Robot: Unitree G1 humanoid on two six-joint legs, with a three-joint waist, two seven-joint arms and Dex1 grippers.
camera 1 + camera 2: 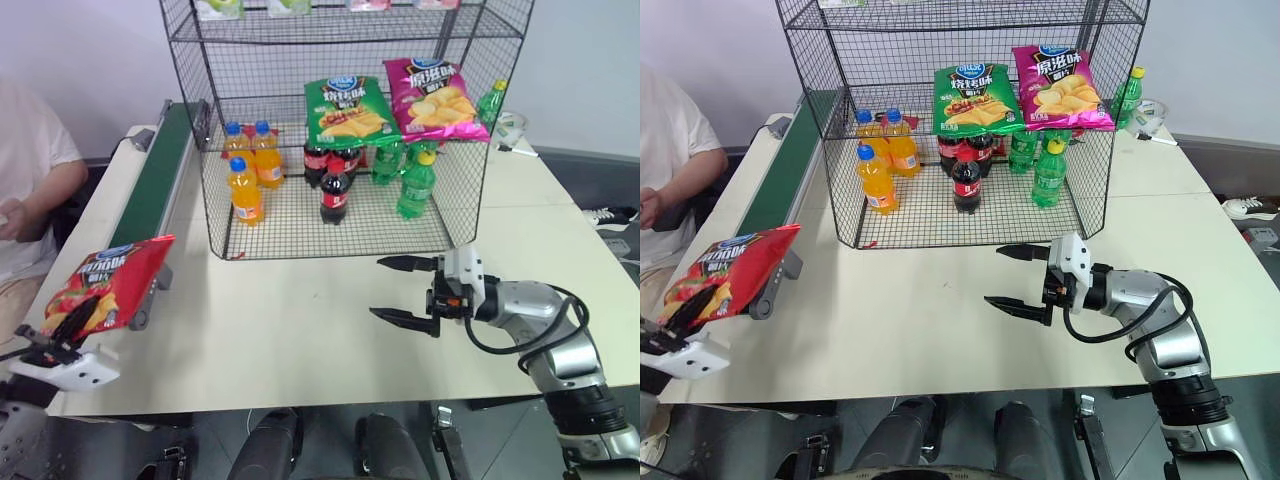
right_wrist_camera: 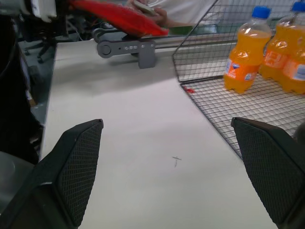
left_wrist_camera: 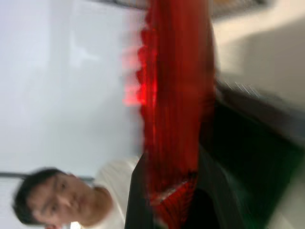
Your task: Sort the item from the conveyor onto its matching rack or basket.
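The left hand (image 1: 50, 345) pinches the bottom of the red bag (image 1: 108, 285), holding it up by the near end of the belt (image 1: 158, 180). The right hand (image 1: 405, 290) hangs wide open and empty over the bench (image 1: 300, 330), near the black rack (image 1: 330, 130).

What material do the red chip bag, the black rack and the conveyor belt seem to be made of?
Red chip bag: probably glossy plastic film; it creases and shines.
Black rack: likely coated metal wire, judging by its thin rigid grid.
Conveyor belt: matte dark green, perhaps rubber or fabric; side rails look grey metal.
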